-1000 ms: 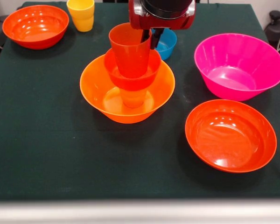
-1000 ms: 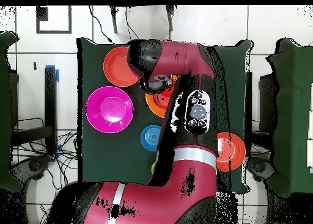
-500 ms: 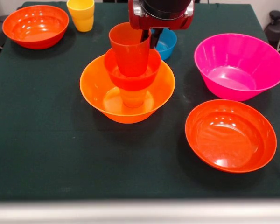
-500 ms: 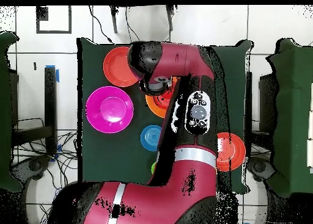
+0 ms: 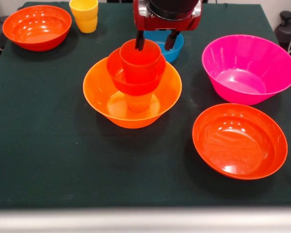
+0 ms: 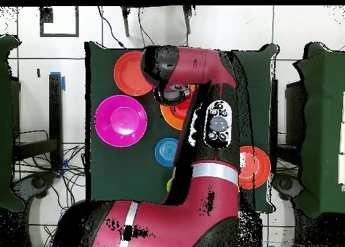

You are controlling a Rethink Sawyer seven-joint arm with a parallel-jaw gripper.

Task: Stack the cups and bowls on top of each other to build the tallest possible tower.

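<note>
At the table's (image 5: 48, 160) far left corner in the front view sits a wide red-orange bowl (image 5: 37, 26), upright. Just right of it, against the far edge, stands a yellow cup (image 5: 85, 14), which looks like two cups nested.

Near the middle of the table is the tower (image 5: 136, 77). Its base is the large orange bowl (image 5: 99, 99). An orange cup (image 5: 138, 102) stands upright in that bowl, a small red-orange bowl (image 5: 117, 73) rests on the cup, and a red-orange cup (image 5: 140, 63) sits upright inside the small bowl, its rim rising above the bowl's rim.

The gripper (image 5: 155, 41) hangs over the tower's far side with its jaws spread apart. One finger is at the red-orange cup's far rim and the other stands clear to the right, before the blue bowl (image 5: 177, 46); it clasps nothing. The blue bowl lies just behind the tower, partly hidden by the gripper.

Toward the right edge sits the big pink bowl (image 5: 247, 68), upright. Nearer the front right corner, just before the pink bowl, is a second wide red-orange bowl (image 5: 239, 141).

In the overhead view the arm (image 6: 209, 123) covers most of the tower.
</note>
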